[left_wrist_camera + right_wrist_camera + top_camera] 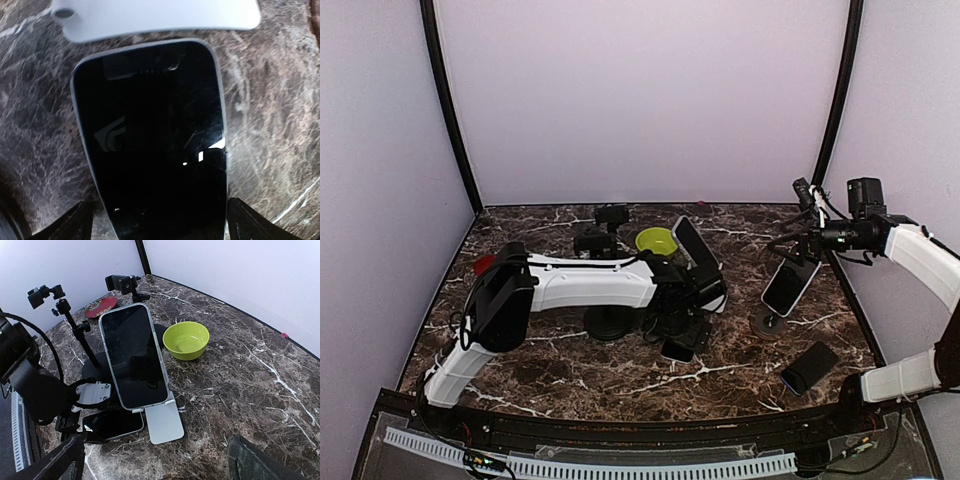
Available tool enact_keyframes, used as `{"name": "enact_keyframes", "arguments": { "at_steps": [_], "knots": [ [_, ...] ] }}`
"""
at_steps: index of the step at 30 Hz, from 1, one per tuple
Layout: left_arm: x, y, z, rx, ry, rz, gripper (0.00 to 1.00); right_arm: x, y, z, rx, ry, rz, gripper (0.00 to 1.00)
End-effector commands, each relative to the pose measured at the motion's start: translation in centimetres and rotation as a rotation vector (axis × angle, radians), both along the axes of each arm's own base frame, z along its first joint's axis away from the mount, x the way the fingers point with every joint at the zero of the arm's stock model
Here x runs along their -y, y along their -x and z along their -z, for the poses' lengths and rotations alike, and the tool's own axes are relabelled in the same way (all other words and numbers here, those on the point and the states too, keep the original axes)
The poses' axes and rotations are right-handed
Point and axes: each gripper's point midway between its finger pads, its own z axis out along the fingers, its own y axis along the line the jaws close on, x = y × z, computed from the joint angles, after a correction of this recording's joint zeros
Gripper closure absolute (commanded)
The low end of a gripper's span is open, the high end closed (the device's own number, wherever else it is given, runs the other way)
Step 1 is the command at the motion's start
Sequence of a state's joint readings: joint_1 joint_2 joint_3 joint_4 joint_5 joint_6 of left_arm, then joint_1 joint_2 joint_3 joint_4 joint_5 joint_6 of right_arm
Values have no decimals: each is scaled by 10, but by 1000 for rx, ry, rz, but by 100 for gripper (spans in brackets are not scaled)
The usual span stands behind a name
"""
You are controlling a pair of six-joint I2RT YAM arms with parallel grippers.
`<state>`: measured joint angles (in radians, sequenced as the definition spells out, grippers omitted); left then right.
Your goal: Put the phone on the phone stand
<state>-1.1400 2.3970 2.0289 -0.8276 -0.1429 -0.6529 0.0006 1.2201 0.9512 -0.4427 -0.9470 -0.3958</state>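
The phone lies flat on the table, touching or just short of the silver stand. The left claw is spread wide astride its near end, not gripping yet. The right claw hangs spread and empty. On that stand another phone already leans, so gripping, lifting and placing all remain.

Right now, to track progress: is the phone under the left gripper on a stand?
No, that phone lies flat on the marble table, next to the silver stand's base, with the left gripper straddling it.
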Motion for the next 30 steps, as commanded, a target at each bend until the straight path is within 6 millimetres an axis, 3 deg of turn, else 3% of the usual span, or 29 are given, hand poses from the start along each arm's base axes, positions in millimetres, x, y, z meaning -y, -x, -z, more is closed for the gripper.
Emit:
{"name": "enact_keyframes", "arguments": {
  "at_steps": [1,8,14,23,26,29,30],
  "knots": [
    [-43,17,21,-28,-206,-56,5,-2,2,-3,11,-12,-24,0],
    [-57,45,35,-57,-293,-29,10,-6,2,-2,1,-13,-37,0],
    [-69,75,48,-157,-305,30,25,-9,3,-4,2,-14,-47,0],
    [-95,101,28,-131,-286,114,44,-16,9,-15,-9,-25,-58,0],
    [-98,103,17,-85,-245,144,60,-19,11,-19,-6,-1,-60,0],
    [-90,97,0,29,-167,177,97,-24,20,-26,11,36,-89,0],
    [-89,94,-3,62,-151,176,100,-26,21,-29,15,48,-95,1]
  ]
}}
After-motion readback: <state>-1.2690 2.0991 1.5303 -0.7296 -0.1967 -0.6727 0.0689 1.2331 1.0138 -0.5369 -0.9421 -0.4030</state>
